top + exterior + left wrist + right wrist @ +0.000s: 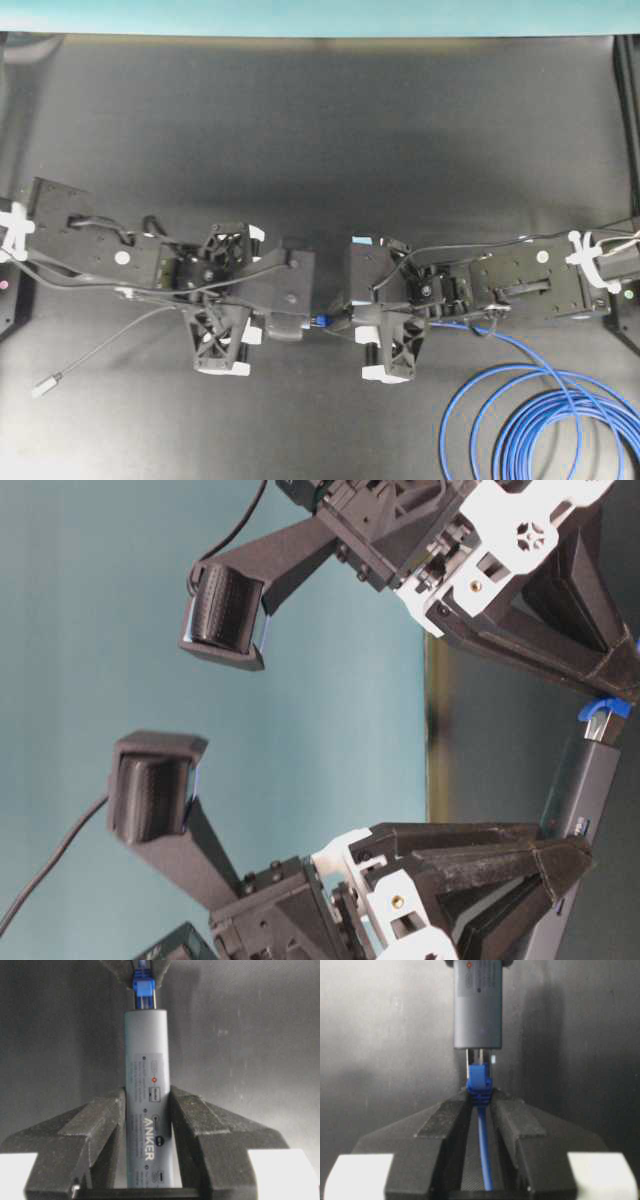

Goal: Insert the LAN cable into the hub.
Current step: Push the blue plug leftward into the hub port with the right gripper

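My left gripper (pixel 147 1094) is shut on the hub (pixel 147 1060), a slim grey bar with white lettering that points away from the camera. The blue boot of the LAN cable's plug (pixel 143 989) is just short of the hub's far end. In the right wrist view my right gripper (pixel 480 1099) is shut on the boot of the plug (pixel 479 1079). The plug's clear tip sits in the hub's (pixel 477 1010) end port, and a short clear stretch still shows. From overhead the two grippers meet nose to nose around the plug (pixel 322 320). The LAN cable (pixel 540 420) lies in loops at the front right.
The hub's thin grey lead runs left across the black table to a silver plug (pixel 48 383). A teal wall (pixel 320 15) borders the far edge. Both arms lie low over the table's middle, and the table-level view shows hub (pixel 585 810) and plug (pixel 605 715) between them.
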